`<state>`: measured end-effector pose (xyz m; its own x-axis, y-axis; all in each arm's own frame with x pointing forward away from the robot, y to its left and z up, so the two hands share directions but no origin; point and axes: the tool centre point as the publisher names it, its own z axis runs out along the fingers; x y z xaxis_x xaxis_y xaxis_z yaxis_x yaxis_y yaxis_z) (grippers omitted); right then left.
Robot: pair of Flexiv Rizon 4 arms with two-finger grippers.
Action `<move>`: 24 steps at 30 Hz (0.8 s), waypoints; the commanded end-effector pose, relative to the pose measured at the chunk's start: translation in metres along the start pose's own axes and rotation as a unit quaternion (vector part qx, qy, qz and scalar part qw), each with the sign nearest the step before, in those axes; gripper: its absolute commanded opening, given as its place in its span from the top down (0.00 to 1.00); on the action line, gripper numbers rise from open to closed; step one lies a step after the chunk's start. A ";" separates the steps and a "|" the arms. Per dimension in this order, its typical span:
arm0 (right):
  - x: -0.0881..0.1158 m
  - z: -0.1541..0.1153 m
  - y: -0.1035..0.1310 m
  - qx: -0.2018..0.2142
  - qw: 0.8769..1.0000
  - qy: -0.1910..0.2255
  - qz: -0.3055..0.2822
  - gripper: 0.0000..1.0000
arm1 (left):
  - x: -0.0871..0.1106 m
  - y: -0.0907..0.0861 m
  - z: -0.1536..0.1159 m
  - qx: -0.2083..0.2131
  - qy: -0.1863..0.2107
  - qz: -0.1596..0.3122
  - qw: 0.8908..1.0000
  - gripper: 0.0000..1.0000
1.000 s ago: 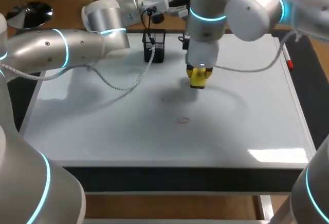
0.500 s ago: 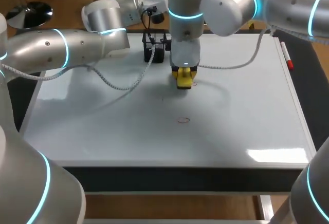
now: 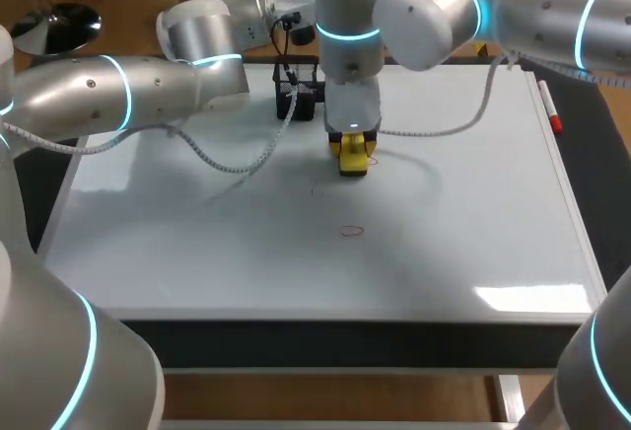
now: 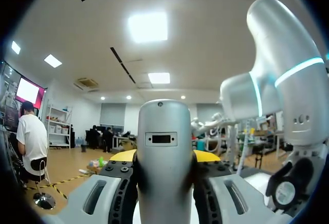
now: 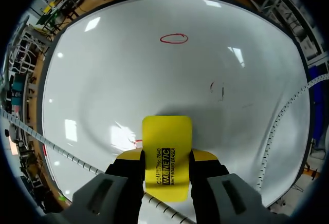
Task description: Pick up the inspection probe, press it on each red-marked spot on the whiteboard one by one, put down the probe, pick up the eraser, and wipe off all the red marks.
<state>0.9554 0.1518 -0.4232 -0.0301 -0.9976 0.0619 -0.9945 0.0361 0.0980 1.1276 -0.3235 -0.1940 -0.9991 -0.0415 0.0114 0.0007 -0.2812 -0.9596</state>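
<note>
The right end effector (image 5: 166, 158) is clamping the eraser (image 5: 166, 134) against the whiteboard (image 5: 97, 75), the red oval (image 5: 174, 39) lying straight ahead along the eraser's long axis, while the left end effector (image 4: 165, 158) is gripping the probe (image 4: 164, 126) near the bench's back edge.

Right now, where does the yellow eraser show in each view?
Head view: eraser on the whiteboard, beyond the red oval mark.
Left wrist view: not in it.
Right wrist view: eraser in the right gripper, red oval mark ahead.
Shared landmark: the red oval mark.
</note>
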 end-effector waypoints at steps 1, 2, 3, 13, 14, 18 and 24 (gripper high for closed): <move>0.002 0.003 -0.004 -0.002 1.000 -0.003 -0.001 1.00 | -0.001 -0.001 0.000 0.000 0.001 0.000 1.000 1.00; 0.002 0.004 -0.004 -0.002 1.000 -0.003 -0.001 1.00 | -0.001 -0.001 0.000 0.000 0.001 0.000 1.000 1.00; 0.002 0.004 -0.003 -0.003 1.000 -0.004 -0.001 1.00 | -0.001 -0.001 0.000 0.000 0.001 0.000 1.000 1.00; 0.014 0.009 -0.001 -0.008 1.000 -0.004 0.008 1.00 | -0.001 -0.001 0.000 0.000 0.001 0.000 1.000 1.00; 0.015 0.010 0.000 -0.009 1.000 -0.003 0.010 1.00 | -0.001 -0.001 0.000 0.000 0.001 0.000 1.000 1.00; 0.024 0.012 0.003 -0.010 1.000 -0.001 0.019 1.00 | -0.001 -0.001 0.000 0.000 0.001 0.000 1.000 1.00; 0.043 0.014 0.007 -0.013 0.999 0.001 0.041 1.00 | -0.001 -0.001 0.000 0.000 0.001 0.000 1.000 1.00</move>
<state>0.9509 0.1215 -0.4304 -0.1104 -0.9905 0.0814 -0.9846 0.1202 0.1269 1.1276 -0.3235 -0.1940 -0.9991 -0.0414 0.0114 0.0007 -0.2813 -0.9596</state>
